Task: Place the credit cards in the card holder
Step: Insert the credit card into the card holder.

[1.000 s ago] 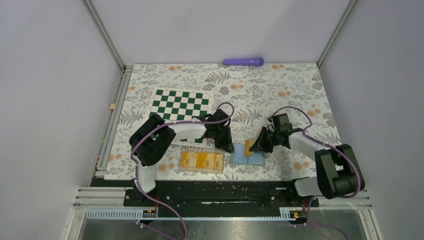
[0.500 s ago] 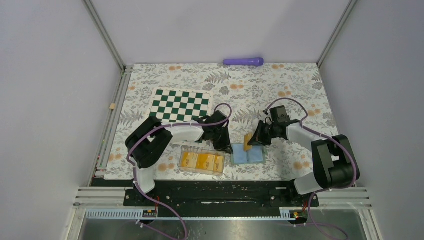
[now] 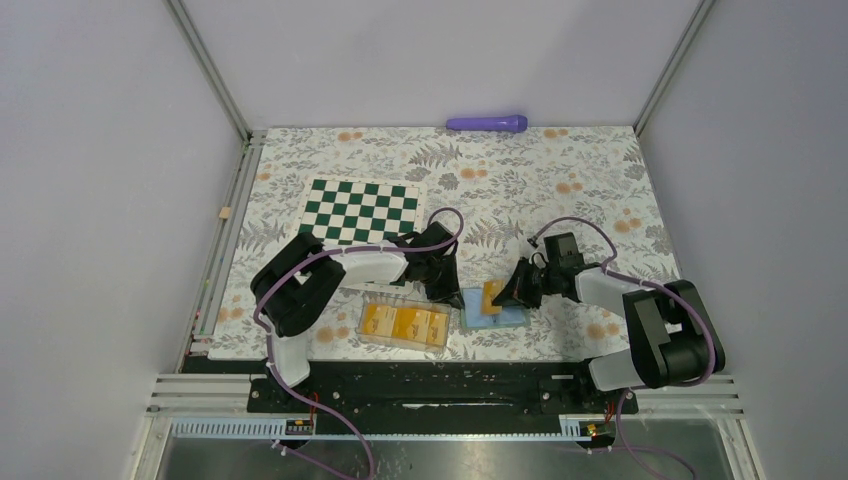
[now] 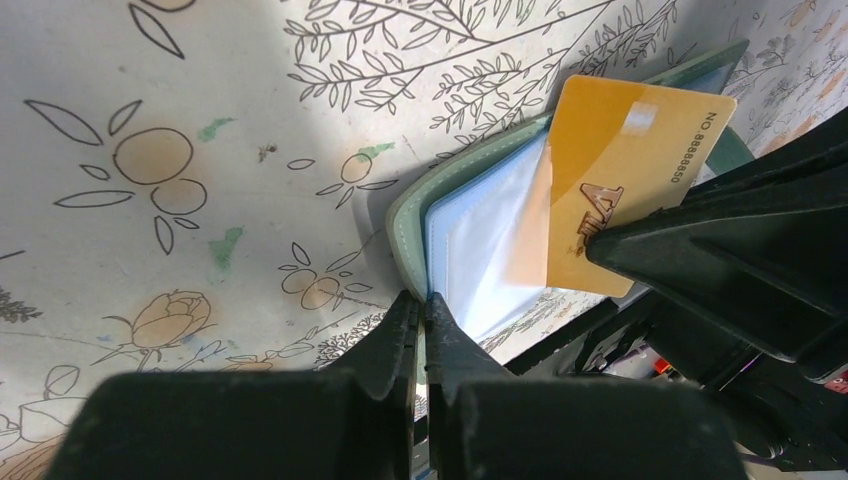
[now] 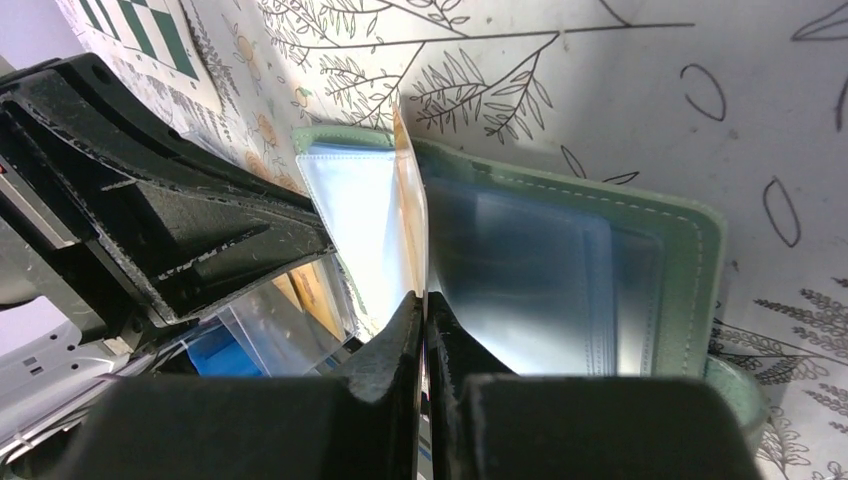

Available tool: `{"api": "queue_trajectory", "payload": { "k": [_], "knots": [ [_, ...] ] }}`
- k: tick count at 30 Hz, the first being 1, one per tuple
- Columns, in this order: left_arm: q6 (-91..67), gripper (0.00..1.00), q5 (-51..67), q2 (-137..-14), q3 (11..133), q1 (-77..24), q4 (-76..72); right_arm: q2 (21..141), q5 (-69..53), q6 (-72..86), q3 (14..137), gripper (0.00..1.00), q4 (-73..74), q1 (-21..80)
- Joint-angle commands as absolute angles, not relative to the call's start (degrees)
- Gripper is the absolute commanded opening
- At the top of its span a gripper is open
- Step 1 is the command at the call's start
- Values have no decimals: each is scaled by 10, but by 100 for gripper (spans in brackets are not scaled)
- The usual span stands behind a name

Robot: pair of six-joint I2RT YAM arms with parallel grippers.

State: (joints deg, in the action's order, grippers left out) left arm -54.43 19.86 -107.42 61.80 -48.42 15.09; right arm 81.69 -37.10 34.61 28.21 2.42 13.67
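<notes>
Card holder (image 3: 508, 319) lies open on the floral cloth (image 3: 560, 190) near the front edge, between the two arms, its sage-green cover down and pale blue sleeves up. The left gripper (image 3: 449, 294) is clamped on the holder's left rim; the left wrist view shows its fingertips (image 4: 400, 318) pressed together over the green edge (image 4: 405, 215). The right gripper (image 3: 513, 291) is closed on one orange card (image 3: 492, 296), gripping its raised end. The card (image 4: 620, 180) stands tilted on edge among the clear sleeves, numbered face toward the left arm, with part of its lower half showing faintly through a sleeve. From the right wrist it appears edge-on (image 5: 410, 200), splitting the sleeves into two stacks above the green cover (image 5: 690, 270). More cards (image 3: 405, 322) lie in a clear box (image 3: 372, 300) just left of the holder. A chessboard (image 3: 362, 210) lies behind the left arm, and a purple tube (image 3: 487, 124) rests at the far edge.
</notes>
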Motion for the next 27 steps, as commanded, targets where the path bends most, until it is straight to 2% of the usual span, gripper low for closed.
{"api": "queue_trajectory", "payload": {
  "k": [1, 11, 27],
  "knots": [
    [-533, 0, 180, -1087, 633, -488, 157, 810, -383, 341, 255, 0, 51, 142],
    [-532, 0, 178, -1095, 640, -488, 163, 772, -391, 342, 247, 0, 108, 142],
    [-522, 0, 182, -1108, 650, -489, 172, 874, -443, 301, 288, 0, 92, 142]
  ]
}}
